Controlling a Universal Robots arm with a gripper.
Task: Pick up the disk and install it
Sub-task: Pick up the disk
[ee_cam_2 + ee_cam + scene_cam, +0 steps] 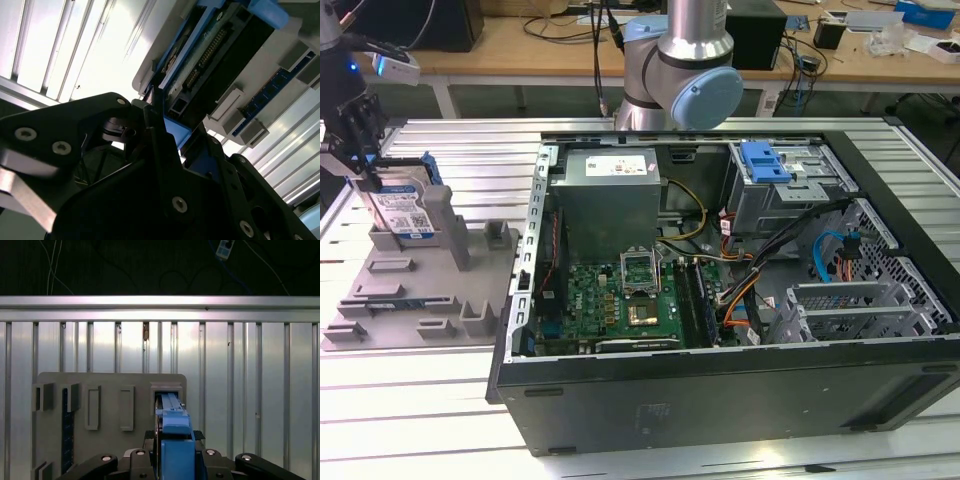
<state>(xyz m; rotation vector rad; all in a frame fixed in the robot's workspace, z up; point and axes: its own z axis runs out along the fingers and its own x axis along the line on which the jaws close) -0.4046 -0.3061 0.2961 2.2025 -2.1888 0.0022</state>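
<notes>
- The gripper [368,178] is at the exterior view's far left, lowered onto the top edge of the disk [402,210].
- In both wrist views its jaws sit narrowly apart, one on each side of the disk's blue carrier frame [175,440] and pressed against it.
- The disk stands on edge, slightly tilted, in a slot of the grey holder block [410,300] on the slatted aluminium table [450,140].
- Just beside the block to the right lies the open computer case [720,400].
- Inside it are the grey power supply [605,195] and the green motherboard [610,295].
- Farther right, a blue latch [765,160] sits on the drive cage [800,195].
</notes>
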